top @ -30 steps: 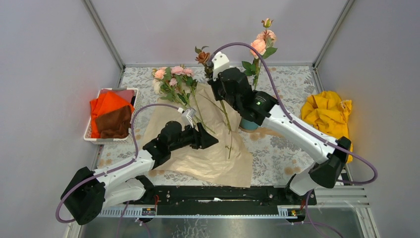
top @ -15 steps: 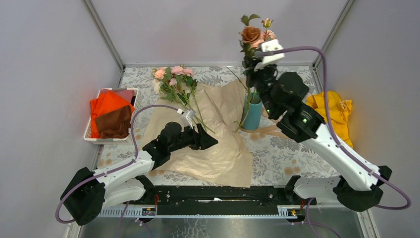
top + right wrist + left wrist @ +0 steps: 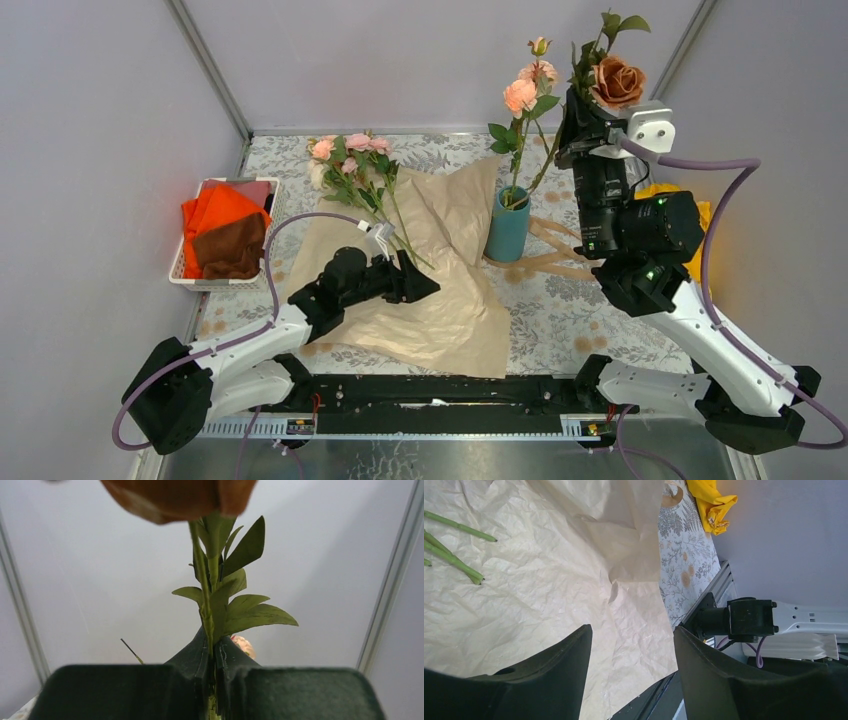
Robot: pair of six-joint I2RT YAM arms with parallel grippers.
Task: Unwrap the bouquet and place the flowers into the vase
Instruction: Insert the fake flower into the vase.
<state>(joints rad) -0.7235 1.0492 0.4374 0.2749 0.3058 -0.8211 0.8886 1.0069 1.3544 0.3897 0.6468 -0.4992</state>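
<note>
From above: my right hand (image 3: 582,108) is pinched shut on a rust-orange rose (image 3: 617,80), high and right of the teal vase (image 3: 507,235), which holds pink roses (image 3: 522,92); my left hand (image 3: 428,285) hovers wide over the kraft paper (image 3: 440,315); loose flowers (image 3: 350,160) lie far left. Left wrist: paper below, stem ends (image 3: 454,562) at left. Right wrist: fingers clamp the green stem (image 3: 202,580).

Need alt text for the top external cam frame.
The right gripper, raised at the back right, grips a brown-orange rose by its stem, high beside the teal vase, which already holds pink roses. The left gripper hangs open over the unfolded kraft paper, with more roses lying at its far edge.
</note>
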